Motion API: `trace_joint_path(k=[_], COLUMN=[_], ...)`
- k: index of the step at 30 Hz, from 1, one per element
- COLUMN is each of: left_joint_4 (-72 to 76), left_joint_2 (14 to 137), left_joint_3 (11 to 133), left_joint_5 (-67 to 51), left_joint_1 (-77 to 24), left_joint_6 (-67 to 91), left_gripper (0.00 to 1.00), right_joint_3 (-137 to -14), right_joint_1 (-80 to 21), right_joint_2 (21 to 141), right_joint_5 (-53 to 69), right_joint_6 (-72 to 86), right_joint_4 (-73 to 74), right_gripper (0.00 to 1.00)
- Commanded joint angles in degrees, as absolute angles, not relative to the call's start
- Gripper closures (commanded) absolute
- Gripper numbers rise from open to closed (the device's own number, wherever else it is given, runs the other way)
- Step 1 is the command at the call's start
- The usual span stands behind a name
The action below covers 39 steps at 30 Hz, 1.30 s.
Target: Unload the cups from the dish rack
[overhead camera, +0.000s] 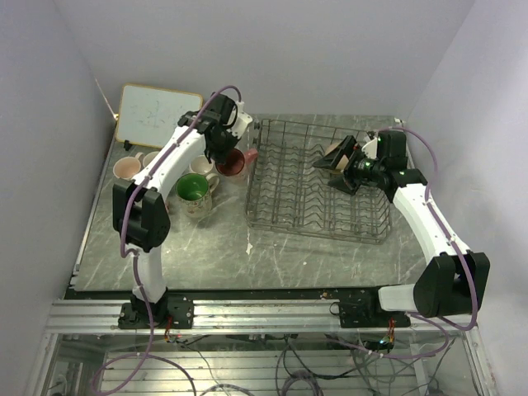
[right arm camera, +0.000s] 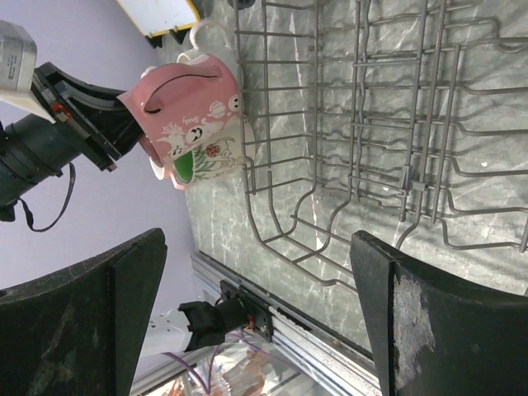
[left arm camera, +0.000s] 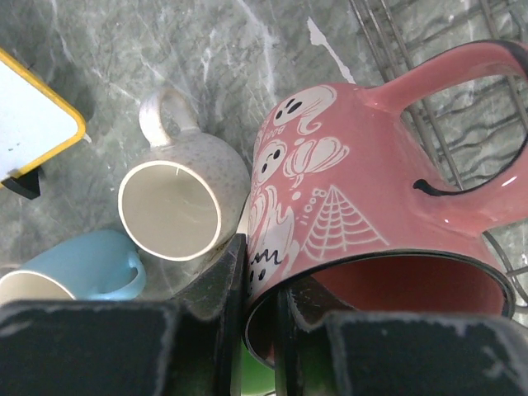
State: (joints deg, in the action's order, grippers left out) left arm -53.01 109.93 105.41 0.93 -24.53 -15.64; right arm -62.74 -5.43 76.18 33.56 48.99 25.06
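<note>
We read one word, "Boo!", in white on the pink mug [left arm camera: 396, 157]. It sits by the upper ghost drawings [left arm camera: 285, 157], left wrist view. The whiteboard [overhead camera: 157, 115] has faint marks in the top view, and we can't make them out.

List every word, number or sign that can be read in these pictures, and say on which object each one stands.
"Boo!": in white on the side of the pink mug, by the upper ghost drawings, seen in the left wrist view.
Whiteboard: faint marks only, too small and blurred to read.
No other label, brand or number can be read in any view.
</note>
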Motion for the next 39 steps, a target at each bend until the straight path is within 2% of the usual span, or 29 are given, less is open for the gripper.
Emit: trace_joint_path(k=[1,19,29,30,31,32,39], left_joint_4=[-52.77,-52.1,-51.58,-51.62,-51.78,-51.93,-49.58], left_joint_2=[111.13,121.88,123.01,123.26,123.49,123.79,122.31], left_joint_3=[109.11,115.1,113.22,113.33,113.49,113.67,112.02], left_joint_5=[1.38,-1.35,0.08,-0.04,-0.3,-0.87,-5.59], left_joint_1=[-23.25,-21.18,-19.15,-19.16,-19.16,-19.2,-19.44], left_joint_6=[-10.24,-4.22,-4.91,-5.25,-5.58,-5.82,-7.95], left_gripper=[0.93,0.93,0.93,0.9,0.82,0.67,0.46], right_joint_3=[-64.06,-65.26,-67.5,-67.64,-67.86,-68.17,-71.2], right_joint_1=[-4.35,-2.57,-1.5,-1.46,-1.44,-1.41,-1.41], right_joint_2=[75.31,77.31,81.39,81.85,82.25,82.65,85.76], right_joint_5=[33.16,31.17,26.76,25.93,24.77,23.39,12.87], right_joint_6=[47.91,47.17,45.9,45.84,45.73,45.56,42.85], right_joint_4=[25.74,26.17,26.83,26.75,26.73,26.72,27.34], right_gripper=[0.07,0.07,0.06,0.06,0.06,0.05,0.04])
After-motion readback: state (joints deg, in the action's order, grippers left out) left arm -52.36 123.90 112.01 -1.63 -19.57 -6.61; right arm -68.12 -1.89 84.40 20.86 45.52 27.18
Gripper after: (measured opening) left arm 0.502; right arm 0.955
